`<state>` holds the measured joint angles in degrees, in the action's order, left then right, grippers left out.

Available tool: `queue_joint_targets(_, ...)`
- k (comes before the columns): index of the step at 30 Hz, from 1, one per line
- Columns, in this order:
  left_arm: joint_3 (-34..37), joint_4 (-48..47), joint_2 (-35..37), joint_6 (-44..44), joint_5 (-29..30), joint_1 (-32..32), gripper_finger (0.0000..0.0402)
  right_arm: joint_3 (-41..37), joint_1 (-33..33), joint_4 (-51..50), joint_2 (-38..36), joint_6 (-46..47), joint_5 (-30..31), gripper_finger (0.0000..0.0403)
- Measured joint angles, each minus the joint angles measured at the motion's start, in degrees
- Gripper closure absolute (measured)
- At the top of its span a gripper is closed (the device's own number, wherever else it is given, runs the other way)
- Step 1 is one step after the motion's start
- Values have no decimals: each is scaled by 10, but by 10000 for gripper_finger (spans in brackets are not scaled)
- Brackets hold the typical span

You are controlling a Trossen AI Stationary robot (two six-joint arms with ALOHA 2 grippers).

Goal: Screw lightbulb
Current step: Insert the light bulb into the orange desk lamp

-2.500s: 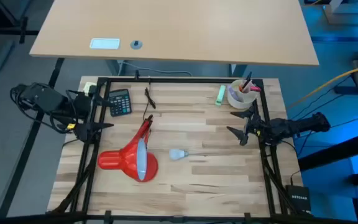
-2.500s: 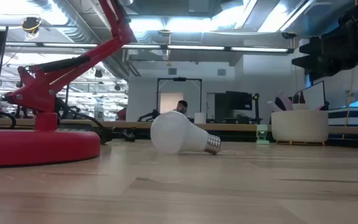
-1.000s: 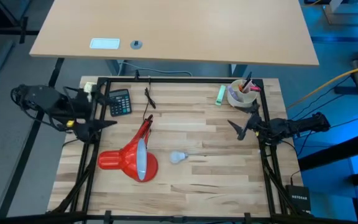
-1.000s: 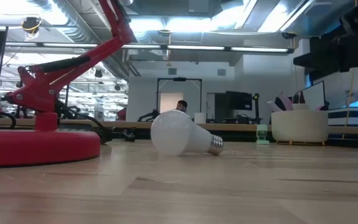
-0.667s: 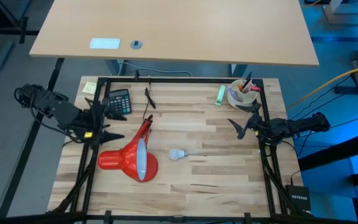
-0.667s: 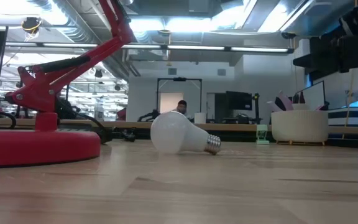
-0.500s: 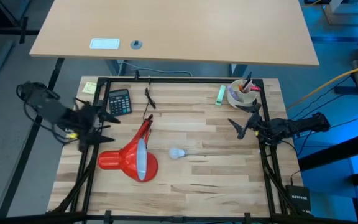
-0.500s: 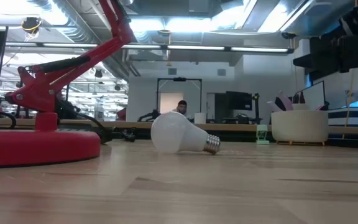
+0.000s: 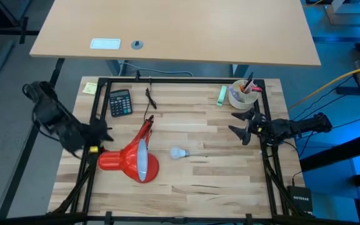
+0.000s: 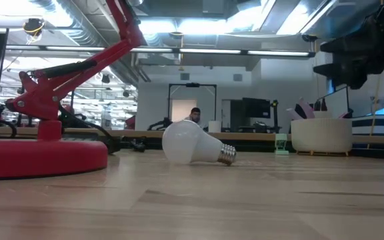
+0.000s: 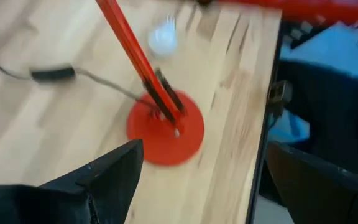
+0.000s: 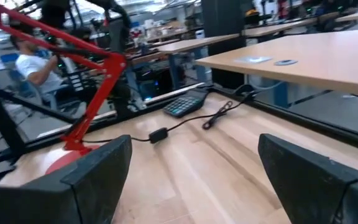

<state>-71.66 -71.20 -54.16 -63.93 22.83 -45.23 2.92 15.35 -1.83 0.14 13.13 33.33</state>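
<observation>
Left arm has swung down and toward the front since the earlier frames; its left tool (image 9: 99,139) now sits over the bench's left rail, just beside the red lamp's base (image 9: 112,161). Right arm barely shifted; the lightbulb has not moved.

Left tool: fingers (image 11: 114,171) spread apart, nothing between them. In its wrist view the lamp base (image 11: 165,129) lies ahead on the wood and the bulb (image 11: 163,38) beyond it, blurred.

Right tool (image 9: 239,127): fingers apart, empty, hanging above the right side of the bench (image 9: 211,178) near the right rail, pointing inward. In the low view it shows dark at upper right (image 10: 352,57).

The lightbulb (image 9: 178,153) lies on its side near the bench middle, screw base pointing right, just beside the lamp shade (image 9: 141,159) but apart from it. Low view: bulb (image 10: 193,145) flat on the wood, silvery base on its right end. It is well apart from both tools; the shade and lamp base lie between it and the left tool, bare wood between it and the right tool.

Open room: bare wood right of the bulb and along the front edge. Back edge carries a calculator (image 9: 120,102), a black cable (image 9: 150,100), a green item (image 9: 221,94) and a white cup of pens (image 9: 242,94). A black frame rail (image 9: 266,165) runs along the sides.
</observation>
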Motion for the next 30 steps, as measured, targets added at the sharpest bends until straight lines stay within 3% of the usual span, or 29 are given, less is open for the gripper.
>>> queue_joint_targets(8,0,8,-104,-172,1,-106,73,0,0,2,0,2,-26,47)
queue_joint_targets(13,0,51,-192,-274,81,-163,73,0,0,19,0,57,-30,47)
queue_joint_targets(23,0,155,-320,-418,101,-154,73,-1,0,4,0,172,-6,47)
queue_joint_targets(30,0,195,-392,-450,76,-142,73,-9,0,29,25,199,-95,47)
